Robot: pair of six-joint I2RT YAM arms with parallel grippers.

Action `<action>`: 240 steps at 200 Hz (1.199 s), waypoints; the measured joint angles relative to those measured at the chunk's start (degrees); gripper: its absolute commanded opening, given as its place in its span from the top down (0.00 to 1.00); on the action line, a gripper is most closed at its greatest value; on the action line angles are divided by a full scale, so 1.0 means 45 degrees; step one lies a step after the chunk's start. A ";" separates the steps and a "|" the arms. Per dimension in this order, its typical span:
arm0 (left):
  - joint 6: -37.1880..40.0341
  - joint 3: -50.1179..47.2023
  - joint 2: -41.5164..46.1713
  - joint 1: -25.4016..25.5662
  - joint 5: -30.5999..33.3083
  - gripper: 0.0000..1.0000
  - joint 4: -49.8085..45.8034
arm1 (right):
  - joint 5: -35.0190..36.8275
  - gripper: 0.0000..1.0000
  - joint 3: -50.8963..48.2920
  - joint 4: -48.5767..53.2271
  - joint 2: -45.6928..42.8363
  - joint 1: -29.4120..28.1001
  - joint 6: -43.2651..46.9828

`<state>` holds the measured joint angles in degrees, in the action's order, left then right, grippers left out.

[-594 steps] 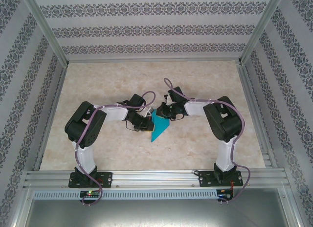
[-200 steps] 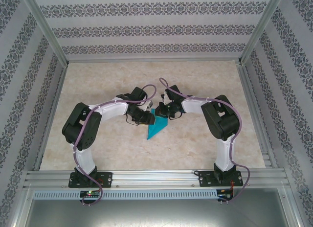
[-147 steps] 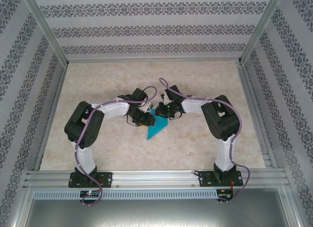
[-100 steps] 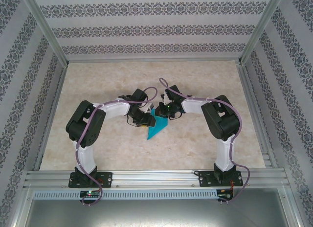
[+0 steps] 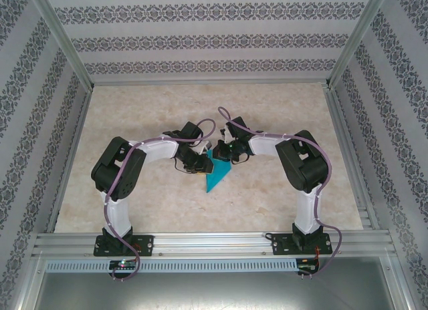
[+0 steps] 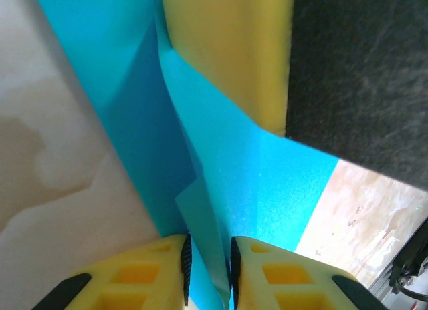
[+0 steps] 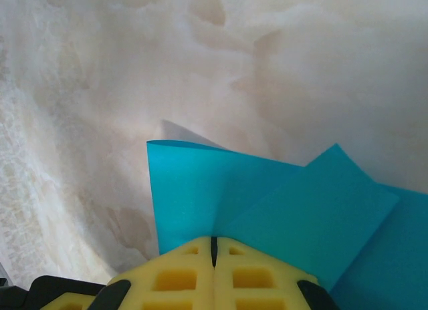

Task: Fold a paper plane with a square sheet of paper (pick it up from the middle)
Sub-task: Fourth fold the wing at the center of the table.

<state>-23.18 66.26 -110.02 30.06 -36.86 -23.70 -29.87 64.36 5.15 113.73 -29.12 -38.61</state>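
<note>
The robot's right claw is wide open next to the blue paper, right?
Not quite. The right gripper is shut, not wide open: the right wrist view shows its yellow fingers pressed together. It is next to the blue paper.

There is one paper sheet (image 5: 217, 176) on one worktop (image 5: 281, 109). There are two grippers: left gripper (image 6: 208, 256) and right gripper (image 7: 214, 246).

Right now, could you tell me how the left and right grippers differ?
The left gripper shows a slim gap with a raised fold of paper between its pads; the right gripper is pressed shut on a paper edge. The left meets the paper's left side, the right its far side. Both have yellow fingers.
</note>
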 measured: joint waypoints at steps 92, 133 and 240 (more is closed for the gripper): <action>-0.0005 -0.0272 -0.0151 0.0000 -0.0141 0.88 0.0301 | 0.0102 0.91 -0.0699 0.0029 -0.0612 0.0029 -0.0039; -0.0005 -0.0369 -0.0151 -0.0005 -0.0243 0.88 0.0500 | 0.0097 0.87 -0.1525 -0.0053 -0.1438 0.0199 -0.0155; 0.0068 -0.0423 -0.0151 -0.0010 -0.0238 0.91 0.0578 | -0.0636 0.92 -0.2807 -0.2798 -0.1870 0.0340 -0.1836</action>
<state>-22.87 64.36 -110.69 30.02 -37.93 -21.10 -32.73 51.72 -7.44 105.32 -27.59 -46.87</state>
